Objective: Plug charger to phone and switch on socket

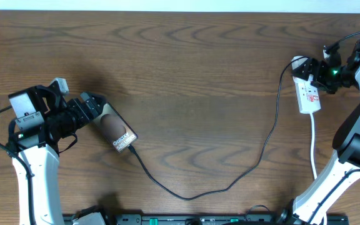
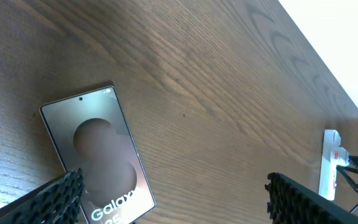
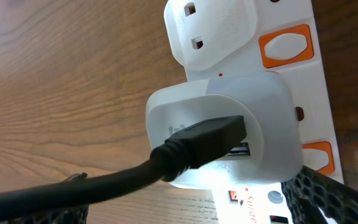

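Here, in the overhead view, the phone lies flat on the tabletop toward 9 o'clock, with its 11 o'clock end just beside the left tool. The charger leaves the phone's 5 o'clock end, apparently already seated, and loops to the socket at 2 o'clock. The right tool hovers over the socket's top end; it is spread wide.

In the left wrist view, the left tool's jaws stand wide apart and hold nothing, and the phone lies by the finger at 8 o'clock. Slim, stiff and glossy, the phone will likely slip, so grip its long edges and not the breakable face.

In the right wrist view, the only receptacles are in the socket and its white adapter. One outlet holds the adapter, which in turn holds the charger's black plug. An orange switch sits at 1 o'clock and probably wants one light fingertip press. The charger is limp and light, so hold it at its plug.
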Tool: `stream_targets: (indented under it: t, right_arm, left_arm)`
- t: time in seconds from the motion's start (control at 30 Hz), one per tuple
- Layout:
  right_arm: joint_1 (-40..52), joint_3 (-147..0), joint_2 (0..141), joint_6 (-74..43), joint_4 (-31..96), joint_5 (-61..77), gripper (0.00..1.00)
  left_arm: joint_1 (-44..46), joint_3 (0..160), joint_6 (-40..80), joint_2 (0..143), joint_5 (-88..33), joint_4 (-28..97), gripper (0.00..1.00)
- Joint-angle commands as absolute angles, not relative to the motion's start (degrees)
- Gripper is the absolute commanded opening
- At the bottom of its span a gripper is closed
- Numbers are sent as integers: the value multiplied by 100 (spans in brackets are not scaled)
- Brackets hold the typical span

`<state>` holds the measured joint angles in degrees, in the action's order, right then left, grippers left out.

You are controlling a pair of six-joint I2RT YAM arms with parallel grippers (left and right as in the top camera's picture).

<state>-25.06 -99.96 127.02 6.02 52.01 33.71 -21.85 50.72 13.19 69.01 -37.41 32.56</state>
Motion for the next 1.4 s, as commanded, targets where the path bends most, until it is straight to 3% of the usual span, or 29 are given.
stream_targets:
  t: [0.0, 0.33, 1.37]
  right_arm:
    - [-2563, -10245, 12761, 558, 5280, 3441, 99]
    - [-2663, -10814, 12761, 561, 5756, 3374, 99]
    - [-2206, -10597, 12763, 469, 5590, 2565, 99]
  left_arm:
    - [-2167, 5089, 1201, 6917, -3791, 3256, 92]
    - [-2167, 5089, 1201, 6917, -3791, 3256, 92]
    - [-2167, 5089, 1090, 6917, -3791, 3345, 92]
